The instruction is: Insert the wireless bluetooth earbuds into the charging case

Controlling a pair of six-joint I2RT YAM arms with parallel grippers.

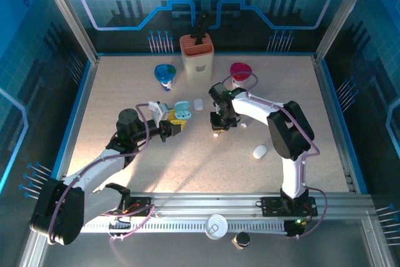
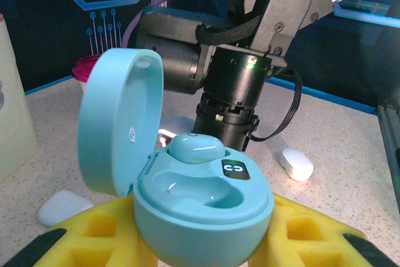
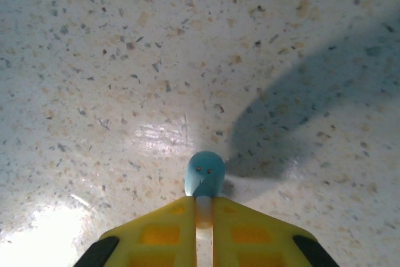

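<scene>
- Near the right of the worktop (image 1: 300, 92), closest to the arm bases, a white case (image 1: 260, 151) lies shut and alone.
- At mid-worktop the right gripper (image 3: 203, 207) points down, its yellow fingers (image 3: 250, 232) pressed together on a pale blue earbud (image 3: 204, 173).
- The earbud's stem sits in the slit between the fingertips and its rounded head sticks out past them. It is low over the speckled surface, and I cannot tell whether it touches.
- Level with it to the left, the left gripper (image 1: 179, 123) pinches the case (image 2: 203, 217), a pale blue one, by its lower shell between yellow pads (image 2: 100, 226).
- The case stands open with its lid (image 2: 119, 129) upright on the far side.
- A second earbud (image 2: 195, 147) sits in the case's far socket, while the near socket (image 2: 206, 193) is bare.
- The pinched earbud is to the right of the case, near it but apart, not over the bare socket.
- Just beyond the two grippers lies another white case (image 1: 199, 103), shut.
- Toward the far edge stand a blue cup (image 1: 164, 73), a cream holder (image 1: 197, 54) and a pink cup (image 1: 240, 71).
</scene>
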